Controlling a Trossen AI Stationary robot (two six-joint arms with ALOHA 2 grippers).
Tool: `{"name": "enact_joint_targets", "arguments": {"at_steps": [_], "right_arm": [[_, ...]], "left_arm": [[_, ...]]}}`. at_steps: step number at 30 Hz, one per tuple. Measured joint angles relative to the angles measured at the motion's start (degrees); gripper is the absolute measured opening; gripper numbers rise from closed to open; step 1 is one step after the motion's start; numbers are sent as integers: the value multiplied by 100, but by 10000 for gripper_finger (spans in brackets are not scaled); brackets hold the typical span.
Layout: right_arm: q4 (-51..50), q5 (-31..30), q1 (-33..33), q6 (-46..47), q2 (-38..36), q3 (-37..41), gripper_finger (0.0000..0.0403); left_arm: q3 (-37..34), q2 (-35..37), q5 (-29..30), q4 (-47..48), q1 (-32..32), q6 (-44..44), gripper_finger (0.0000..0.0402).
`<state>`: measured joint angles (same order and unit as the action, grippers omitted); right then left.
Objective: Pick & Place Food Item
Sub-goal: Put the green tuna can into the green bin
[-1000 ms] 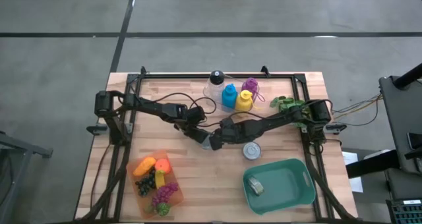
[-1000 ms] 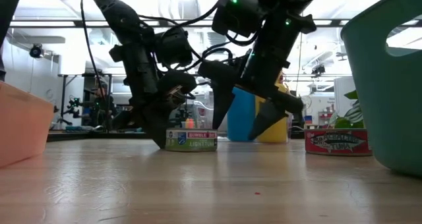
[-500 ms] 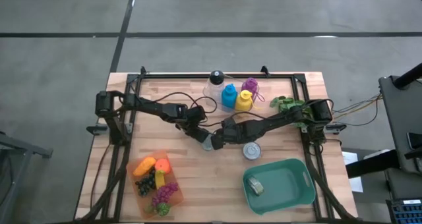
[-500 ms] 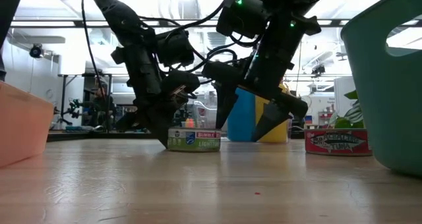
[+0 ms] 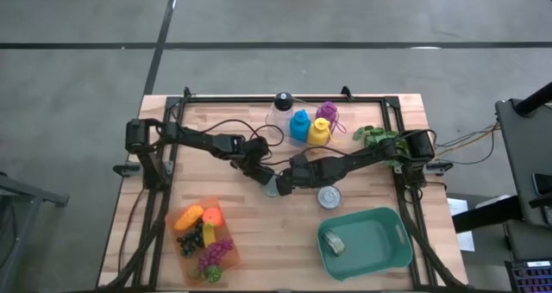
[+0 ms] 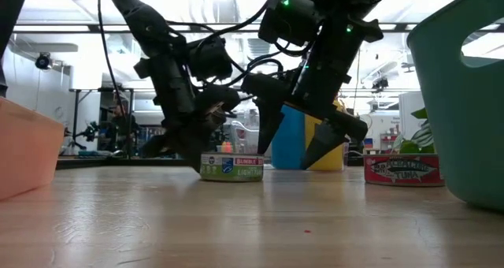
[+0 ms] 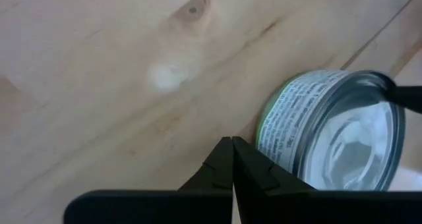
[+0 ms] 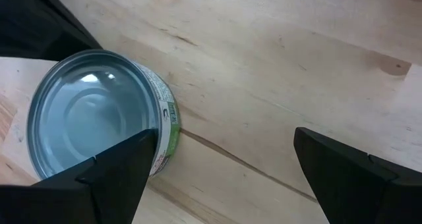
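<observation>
Nudging with my clenched left gripper (image 6: 194, 159): the tuna can (image 6: 231, 167) has slid toward my right gripper (image 6: 293, 142), whose released jaws now sit beside it, mid-table. Grasp looks next.

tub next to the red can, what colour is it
Teal tub, clearest in the high view.
</observation>
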<state>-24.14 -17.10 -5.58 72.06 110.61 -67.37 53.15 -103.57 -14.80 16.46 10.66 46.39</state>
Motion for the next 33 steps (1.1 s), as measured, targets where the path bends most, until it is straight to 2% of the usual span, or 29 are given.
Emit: {"name": "enact_joint_targets", "arguments": {"at_steps": [10, 33], "right_arm": [[-9, 2, 2, 0, 4, 10, 358], [-41, 19, 2, 282, -4, 240, 358]], "left_arm": [[-24, 7, -763, 117, -7, -7, 1], [0, 11, -1066, -327, -13, 316, 1]]}}
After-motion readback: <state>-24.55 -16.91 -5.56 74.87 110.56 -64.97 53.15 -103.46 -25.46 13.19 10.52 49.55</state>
